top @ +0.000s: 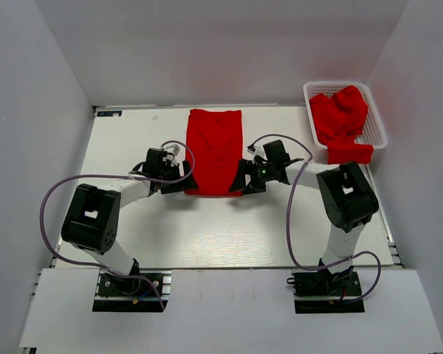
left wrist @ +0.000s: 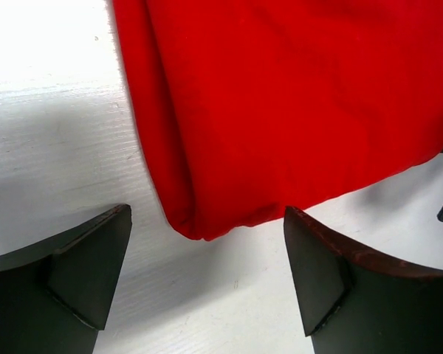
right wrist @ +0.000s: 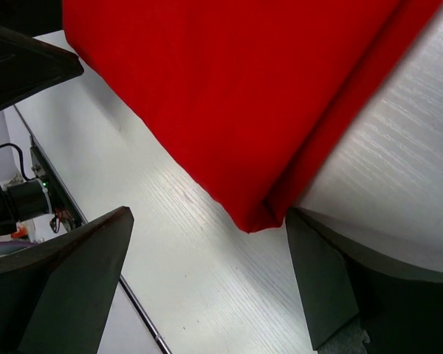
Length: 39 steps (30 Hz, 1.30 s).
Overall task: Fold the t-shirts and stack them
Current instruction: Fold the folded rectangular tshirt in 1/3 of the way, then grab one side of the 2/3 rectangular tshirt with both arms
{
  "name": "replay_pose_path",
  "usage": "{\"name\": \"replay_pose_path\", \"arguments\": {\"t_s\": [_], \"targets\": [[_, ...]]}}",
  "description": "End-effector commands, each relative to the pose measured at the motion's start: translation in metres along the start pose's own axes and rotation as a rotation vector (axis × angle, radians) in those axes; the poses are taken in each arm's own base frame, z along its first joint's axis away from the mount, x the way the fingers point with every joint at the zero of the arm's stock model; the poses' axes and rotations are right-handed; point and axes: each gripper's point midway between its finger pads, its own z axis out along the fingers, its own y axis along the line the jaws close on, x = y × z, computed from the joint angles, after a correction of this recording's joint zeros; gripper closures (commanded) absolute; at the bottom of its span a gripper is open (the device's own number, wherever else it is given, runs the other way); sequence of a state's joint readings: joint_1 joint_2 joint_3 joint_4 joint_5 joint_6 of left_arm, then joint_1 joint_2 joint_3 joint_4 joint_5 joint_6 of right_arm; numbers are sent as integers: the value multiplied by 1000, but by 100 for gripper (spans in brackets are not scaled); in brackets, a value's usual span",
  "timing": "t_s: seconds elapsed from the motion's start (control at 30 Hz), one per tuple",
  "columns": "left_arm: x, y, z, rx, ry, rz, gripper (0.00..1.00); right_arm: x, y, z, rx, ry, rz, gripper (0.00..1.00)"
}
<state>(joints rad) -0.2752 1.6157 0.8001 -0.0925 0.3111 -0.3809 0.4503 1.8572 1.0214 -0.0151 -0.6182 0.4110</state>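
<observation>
A red t-shirt (top: 215, 150) lies folded into a long narrow strip on the white table (top: 207, 228), running from the far edge toward me. My left gripper (top: 183, 181) is open at its near left corner, which shows between the fingers in the left wrist view (left wrist: 199, 228). My right gripper (top: 245, 180) is open at its near right corner, seen in the right wrist view (right wrist: 255, 217). Neither holds cloth. More red t-shirts (top: 340, 118) are heaped in the white mesh basket (top: 379, 125) at the far right, one hanging over its near rim.
White walls enclose the table on the left, far and right sides. Purple cables (top: 288, 214) loop from both arms over the table. The left gripper's dark finger shows at the upper left of the right wrist view (right wrist: 22, 63).
</observation>
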Motion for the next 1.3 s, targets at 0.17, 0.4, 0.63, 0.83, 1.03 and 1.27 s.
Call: {"name": "replay_pose_path", "arguments": {"t_s": [0.17,0.4,0.63,0.83,1.03,1.27], "targets": [[27,9,8,4,71,28,29,2,-12,14,21,9,-2,10],[39,1,12,81,103,24,100,4,-19,16,49,3,29,74],[30,-10,-6,101,49,35,100,7,-12,8,36,-18,15,100],[39,-36,-38,195,45,14,100,33,1,-19,45,11,-4,100],[61,-70,-89,313,58,2,100,77,25,-55,41,89,-22,100],[50,-93,-128,353,22,15,100,72,58,-89,14,82,-99,100]]}}
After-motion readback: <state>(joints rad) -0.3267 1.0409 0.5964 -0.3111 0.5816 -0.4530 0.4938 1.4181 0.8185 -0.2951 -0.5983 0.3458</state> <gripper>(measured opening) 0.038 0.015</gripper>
